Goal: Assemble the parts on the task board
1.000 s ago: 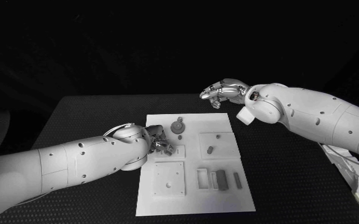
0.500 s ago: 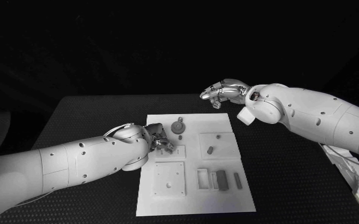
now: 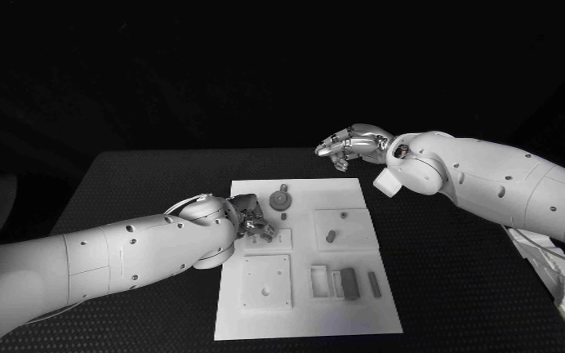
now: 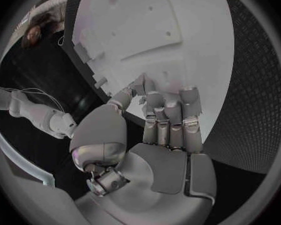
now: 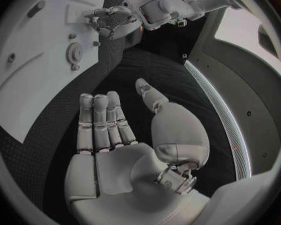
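Observation:
The white task board (image 3: 353, 198) lies in the middle of the black table. My left hand (image 3: 247, 218) reaches over its left edge, fingers curled down beside a small raised plate (image 3: 271, 241). In the left wrist view the thumb and fingertips (image 4: 147, 87) come together at the board (image 4: 178, 15); whether a part sits between them is hidden. A grey gear (image 3: 280, 200) and a small peg (image 3: 284, 187) lie just beyond that hand. My right hand (image 3: 349, 145) hovers past the board's far edge, its fingers (image 5: 100, 120) apart and holding nothing.
A grey part (image 3: 331, 236) sits in a square recess right of the left hand. Near the board's front lie a square plate (image 3: 266, 281) and three oblong pieces (image 3: 345, 283). The right wrist view shows the gear (image 5: 73, 52) and my left hand (image 5: 109, 20).
The left hand's fingers have closed slightly, staying at the small raised plate. The right hand has stayed in place.

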